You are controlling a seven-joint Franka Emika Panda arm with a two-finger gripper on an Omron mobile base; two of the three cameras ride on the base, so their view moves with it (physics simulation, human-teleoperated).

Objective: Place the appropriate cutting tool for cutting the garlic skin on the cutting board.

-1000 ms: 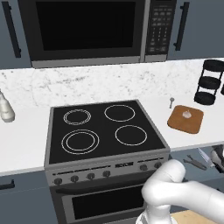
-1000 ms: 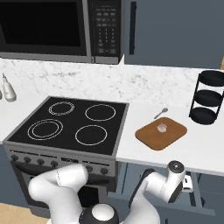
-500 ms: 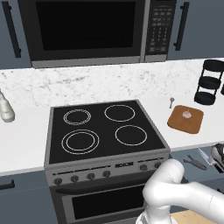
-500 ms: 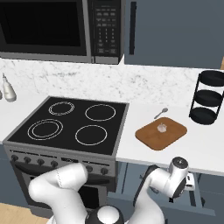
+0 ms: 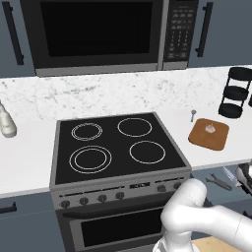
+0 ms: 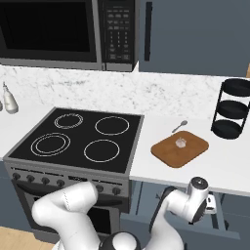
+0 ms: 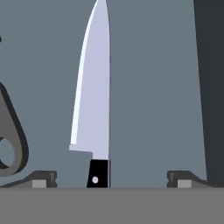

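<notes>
Right now the knife (image 7: 94,96) lies flat in an open drawer, below the counter and lower than the cutting board (image 6: 179,148). Its long silver blade points away from the claw, and its black handle is the near end. The gripper (image 7: 109,179) hangs over that handle with its two finger tips (image 7: 43,178) spread wide, one on each side, not touching the knife. So the claw is open and holds nothing. A dark grey scissor-like tool (image 7: 8,131) lies just beside the knife, on the far side of one finger tip. Up on the counter, the board sits beside the stove (image 6: 80,141), and the small pale garlic (image 6: 181,142) rests on the middle of the board. A tiny spoon (image 6: 179,126) lies just behind the board. I think the knife is light, stiff and thin. The blade looks smooth and slippery, and it is sharp, so the black handle is the best place to pinch it. A grip near the blade end of the handle should keep it from tipping.
</notes>
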